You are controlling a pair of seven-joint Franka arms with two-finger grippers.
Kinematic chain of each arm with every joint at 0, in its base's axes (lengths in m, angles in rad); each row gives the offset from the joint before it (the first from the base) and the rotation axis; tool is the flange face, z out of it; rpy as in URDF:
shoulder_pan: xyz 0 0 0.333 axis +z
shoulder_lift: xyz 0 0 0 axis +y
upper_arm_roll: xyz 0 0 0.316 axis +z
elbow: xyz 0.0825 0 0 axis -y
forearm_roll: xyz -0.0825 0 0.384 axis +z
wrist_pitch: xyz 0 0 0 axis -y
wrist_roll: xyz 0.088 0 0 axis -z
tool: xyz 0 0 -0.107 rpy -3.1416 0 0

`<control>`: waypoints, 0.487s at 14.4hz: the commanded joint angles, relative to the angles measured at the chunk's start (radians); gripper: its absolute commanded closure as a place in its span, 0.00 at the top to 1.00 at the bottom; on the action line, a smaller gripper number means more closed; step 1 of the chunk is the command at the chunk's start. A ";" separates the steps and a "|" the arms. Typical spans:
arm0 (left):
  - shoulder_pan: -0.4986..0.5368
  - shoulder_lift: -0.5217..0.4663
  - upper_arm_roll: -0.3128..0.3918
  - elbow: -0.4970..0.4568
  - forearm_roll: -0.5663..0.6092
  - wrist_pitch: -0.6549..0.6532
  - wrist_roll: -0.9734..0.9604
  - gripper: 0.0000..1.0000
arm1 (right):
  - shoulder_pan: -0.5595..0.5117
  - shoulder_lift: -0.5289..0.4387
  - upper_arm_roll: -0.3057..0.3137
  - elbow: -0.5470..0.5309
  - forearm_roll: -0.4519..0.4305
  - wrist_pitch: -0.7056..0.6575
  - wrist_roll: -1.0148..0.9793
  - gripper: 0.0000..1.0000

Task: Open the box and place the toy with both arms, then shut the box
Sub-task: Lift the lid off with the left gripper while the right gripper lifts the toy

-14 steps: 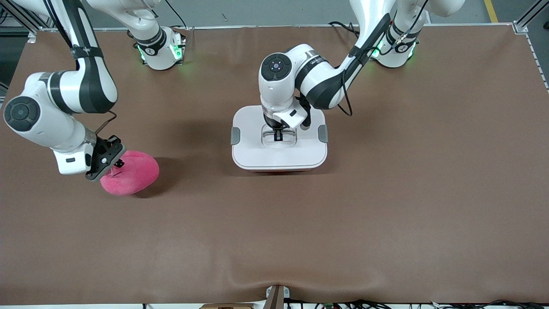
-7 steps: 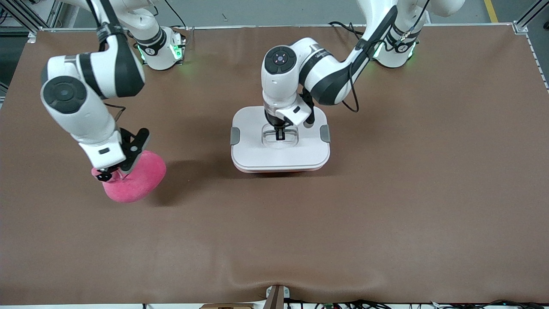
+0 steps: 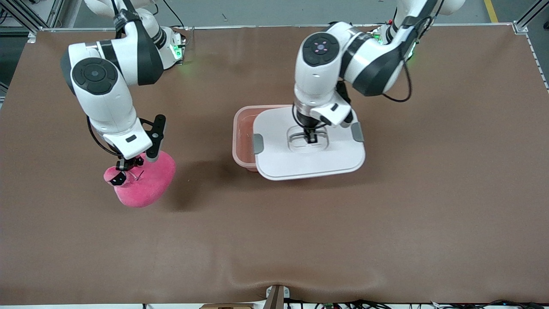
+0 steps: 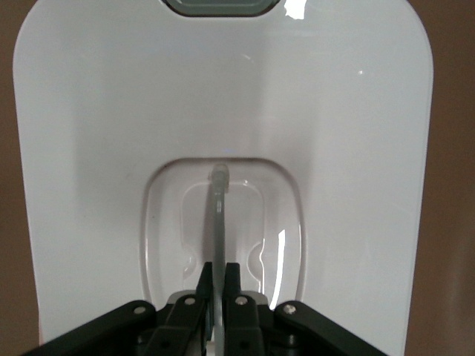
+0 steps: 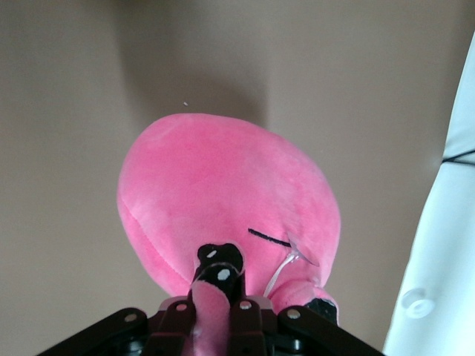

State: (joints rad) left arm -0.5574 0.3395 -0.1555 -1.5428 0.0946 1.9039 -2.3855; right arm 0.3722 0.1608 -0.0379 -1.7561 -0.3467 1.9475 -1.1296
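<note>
The box point(image 3: 242, 133) is sitting near the middle of the bench point(image 3: 429, 193), its pinkish translucent base uncovered along the edge toward the right arm's end. The white lid point(image 3: 309, 161) is off it and hanging over the base's other part, shifted toward the left arm's end, with a grey latch point(image 3: 257, 143) showing on one short side and another point(image 3: 357, 131) on the other. The left pincer point(image 3: 309, 138) is reaching straight down into the lid's recessed top and is clamping the thin grey handle point(image 4: 219, 215); in the left wrist view its two black fingers point(image 4: 232, 285) are pressing the handle's bar from both sides, and the lid is filling almost the whole frame.

The toy point(image 3: 146, 184), a rounded pink plush, is hanging over the bench well apart from the box, toward the right arm's end. The right pincer point(image 3: 122, 167) is closed on one of the toy's stalked eyes: in the right wrist view a pink stalk with a black-and-white tip point(image 5: 219, 268) is sitting squeezed between the fingers point(image 5: 245, 315), the plush body is dangling below it, and a thin dark stitched line is crossing the plush near the stalk. A dark shadow is lying on the bench beside the toy, between it and the box. Green lights are glowing at both arm bases along the bench's edge farthest from the front camera.
</note>
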 commanded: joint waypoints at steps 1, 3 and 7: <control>0.056 -0.057 -0.012 -0.023 -0.007 -0.055 0.080 0.00 | 0.130 -0.024 -0.008 0.009 -0.130 -0.057 -0.010 0.00; 0.095 -0.092 -0.012 -0.052 -0.009 -0.065 0.127 0.00 | 0.227 -0.023 -0.008 0.027 -0.207 -0.091 0.016 0.00; 0.239 -0.210 -0.013 -0.178 -0.056 -0.065 0.333 0.00 | 0.416 -0.014 -0.008 0.053 -0.362 -0.195 0.106 0.00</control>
State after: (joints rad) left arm -0.3997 0.2307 -0.1564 -1.6165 0.0794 1.8381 -2.1553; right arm 0.7032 0.1536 -0.0333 -1.7210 -0.6244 1.8165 -1.0602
